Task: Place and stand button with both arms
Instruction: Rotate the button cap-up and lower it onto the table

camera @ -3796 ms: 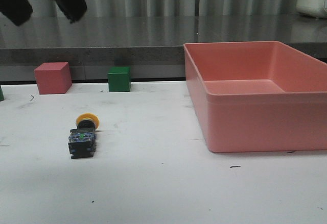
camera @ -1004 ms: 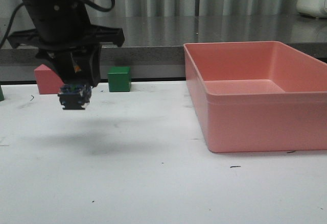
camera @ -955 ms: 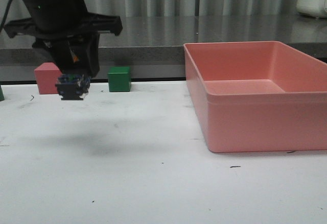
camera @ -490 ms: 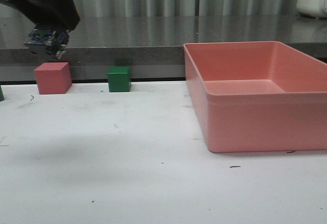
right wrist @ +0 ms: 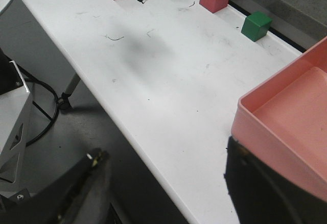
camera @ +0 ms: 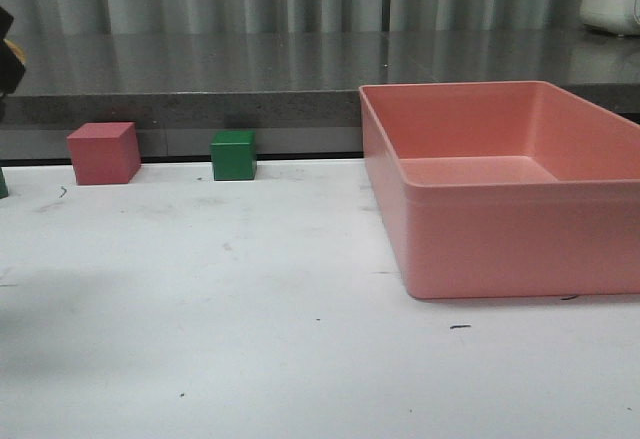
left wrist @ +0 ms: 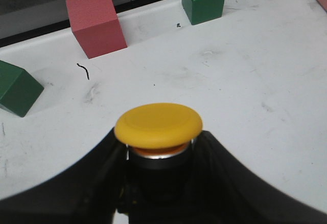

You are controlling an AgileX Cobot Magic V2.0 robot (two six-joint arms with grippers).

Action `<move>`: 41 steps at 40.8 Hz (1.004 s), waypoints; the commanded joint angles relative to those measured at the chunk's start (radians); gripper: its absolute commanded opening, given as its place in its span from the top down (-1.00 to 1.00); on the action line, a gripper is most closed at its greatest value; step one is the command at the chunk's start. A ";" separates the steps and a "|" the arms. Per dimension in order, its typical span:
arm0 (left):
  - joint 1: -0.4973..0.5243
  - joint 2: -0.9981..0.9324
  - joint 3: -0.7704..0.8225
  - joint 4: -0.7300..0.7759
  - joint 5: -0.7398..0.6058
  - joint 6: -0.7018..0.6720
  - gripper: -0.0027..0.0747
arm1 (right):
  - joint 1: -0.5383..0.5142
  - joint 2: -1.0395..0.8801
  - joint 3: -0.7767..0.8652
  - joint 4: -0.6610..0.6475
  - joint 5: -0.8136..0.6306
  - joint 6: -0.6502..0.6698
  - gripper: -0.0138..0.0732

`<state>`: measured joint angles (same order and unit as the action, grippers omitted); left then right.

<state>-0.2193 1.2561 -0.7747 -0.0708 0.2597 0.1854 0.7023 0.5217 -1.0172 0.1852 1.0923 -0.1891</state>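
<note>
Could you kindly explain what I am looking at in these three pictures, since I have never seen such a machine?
This is a robot with two arms, each ending in gripping jaws. One picture looks forward over a white table; the other two come from cameras on each wrist.

On the table stand a pink cube, a green cube and a large, empty pink bin. The wrist pictures show another green cube further left.

The left gripper has its jaws closed on the button, a small push-button with a yellow cap, held above the table. The right wrist camera sees it from afar, near the far cubes. In the forward picture only a dark sliver shows at the left edge. The right gripper's jaws are spread apart and empty.
</note>
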 commanded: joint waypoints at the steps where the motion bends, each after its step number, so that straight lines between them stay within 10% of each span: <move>1: 0.001 -0.031 0.026 -0.033 -0.196 0.016 0.31 | -0.001 0.007 -0.020 0.014 -0.059 -0.008 -0.46; 17: -0.014 -0.031 0.247 0.005 -0.691 -0.117 0.31 | -0.001 0.007 -0.020 0.014 -0.059 -0.008 -0.46; 24: -0.031 -0.007 0.259 0.308 -0.767 -0.346 0.31 | -0.001 0.007 -0.020 0.014 -0.059 -0.008 -0.46; 41: -0.028 0.158 0.271 0.315 -1.056 -0.362 0.31 | -0.001 0.007 -0.020 0.014 -0.058 -0.008 -0.46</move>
<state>-0.2441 1.4136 -0.4897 0.2507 -0.6372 -0.1646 0.7023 0.5217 -1.0172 0.1852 1.0939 -0.1898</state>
